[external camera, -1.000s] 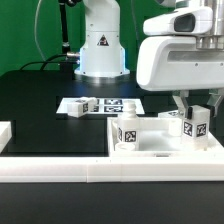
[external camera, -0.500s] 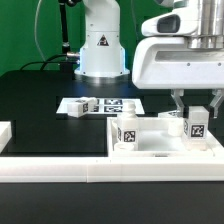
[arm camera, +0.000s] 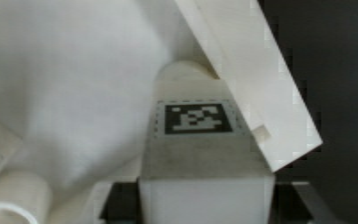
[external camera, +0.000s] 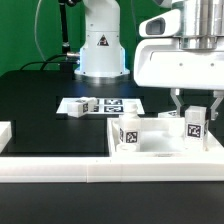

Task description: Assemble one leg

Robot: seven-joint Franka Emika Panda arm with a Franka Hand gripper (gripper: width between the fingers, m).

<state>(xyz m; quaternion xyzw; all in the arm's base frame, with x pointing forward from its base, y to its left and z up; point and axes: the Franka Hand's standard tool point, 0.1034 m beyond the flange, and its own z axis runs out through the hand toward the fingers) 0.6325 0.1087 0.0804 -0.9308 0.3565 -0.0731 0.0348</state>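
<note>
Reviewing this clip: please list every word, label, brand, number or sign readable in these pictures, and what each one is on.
No words, brand names or numbers can be read.
Triangular warning sign, symbol too small to make out: on the robot base.
Black-and-white square tags, patterns only, no text: on the leg in the gripper, on the other legs, and on the marker board.
</note>
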